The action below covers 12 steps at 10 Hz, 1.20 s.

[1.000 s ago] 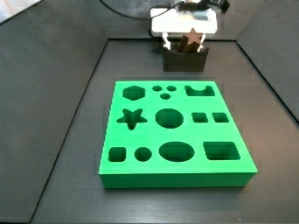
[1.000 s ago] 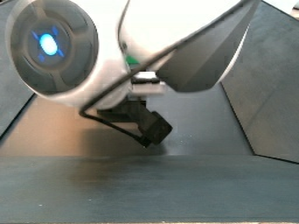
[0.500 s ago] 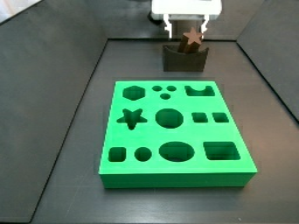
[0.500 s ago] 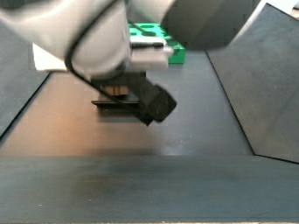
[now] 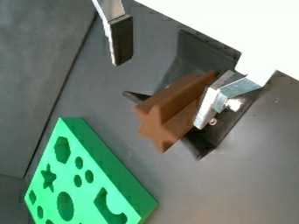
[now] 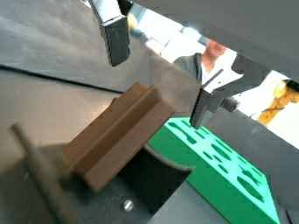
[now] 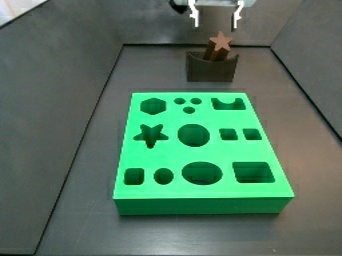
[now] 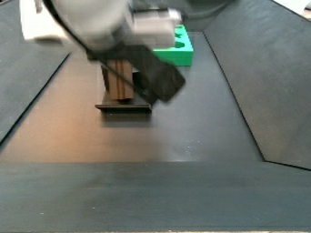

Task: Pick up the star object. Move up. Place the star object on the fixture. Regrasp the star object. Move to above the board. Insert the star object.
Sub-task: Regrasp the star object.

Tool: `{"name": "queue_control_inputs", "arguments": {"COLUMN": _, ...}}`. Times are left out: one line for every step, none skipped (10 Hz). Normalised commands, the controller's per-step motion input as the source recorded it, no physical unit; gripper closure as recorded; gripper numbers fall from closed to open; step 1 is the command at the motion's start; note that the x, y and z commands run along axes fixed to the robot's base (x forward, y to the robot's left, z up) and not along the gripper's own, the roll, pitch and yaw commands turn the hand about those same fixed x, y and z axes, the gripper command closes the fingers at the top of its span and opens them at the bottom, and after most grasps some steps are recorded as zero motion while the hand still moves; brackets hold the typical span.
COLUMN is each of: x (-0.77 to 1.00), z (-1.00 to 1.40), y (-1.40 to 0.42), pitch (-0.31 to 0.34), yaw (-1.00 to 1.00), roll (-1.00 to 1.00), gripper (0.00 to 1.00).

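In front, the board (image 7: 201,152) lies untouched with its star hole empty, and behind it the star object (image 7: 219,42) now sits alone in the notch of the fixture (image 7: 211,66). A second ago my gripper (image 7: 215,12) was already open around that piece; since then I have risen, so my fingers (image 5: 118,39) stand spread and empty above it. Placement looks done, so I judge the regrasp comes next.
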Motion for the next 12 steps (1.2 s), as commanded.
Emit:
{"name": "queue_control_inputs", "arguments": {"x": -0.12, "z": 1.0, "y": -0.91, "pitch": 0.046, "yaw": 0.02, "roll": 1.0, "gripper": 0.0}}
{"name": "queue_control_inputs", "arguments": {"x": -0.13, "z": 1.0, "y": -0.92, "pitch": 0.04, "yaw": 0.02, "roll": 1.0, "gripper": 0.0}}
{"name": "queue_control_inputs", "arguments": {"x": -0.13, "z": 0.91, "y": -0.87, "pitch": 0.033, "yaw": 0.02, "roll": 1.0, "gripper": 0.0}}
{"name": "queue_control_inputs", "arguments": {"x": -0.1, "z": 0.71, "y": -0.71, "pitch": 0.031, "yaw": 0.02, "roll": 1.0, "gripper": 0.0}}
{"name": "queue_control_inputs", "arguments": {"x": -0.07, "z": 0.41, "y": -0.48, "pitch": 0.028, "yaw": 0.02, "roll": 1.0, "gripper": 0.0}}
{"name": "queue_control_inputs", "arguments": {"x": -0.06, "z": 0.26, "y": -0.35, "pitch": 0.026, "yaw": 0.02, "roll": 1.0, "gripper": 0.0}}
{"name": "queue_control_inputs", "arguments": {"x": -0.04, "z": 0.02, "y": -0.1, "pitch": 0.022, "yaw": 0.02, "roll": 1.0, "gripper": 0.0}}
{"name": "queue_control_inputs", "arguments": {"x": -0.03, "z": 0.02, "y": -0.04, "pitch": 0.022, "yaw": 0.02, "roll": 1.0, "gripper": 0.0}}
{"name": "queue_control_inputs", "arguments": {"x": -0.03, "z": 0.04, "y": -0.03, "pitch": 0.018, "yaw": 0.02, "roll": 1.0, "gripper": 0.0}}
{"name": "queue_control_inputs", "arguments": {"x": -0.03, "z": 0.03, "y": -0.04, "pitch": 0.015, "yaw": 0.02, "roll": 1.0, "gripper": 0.0}}
{"name": "queue_control_inputs", "arguments": {"x": -0.04, "z": 0.01, "y": -0.03, "pitch": 0.007, "yaw": 0.02, "roll": 1.0, "gripper": 0.0}}
{"name": "queue_control_inputs", "arguments": {"x": -0.04, "z": 0.02, "y": -0.03, "pitch": 0.002, "yaw": 0.02, "roll": 1.0, "gripper": 0.0}}
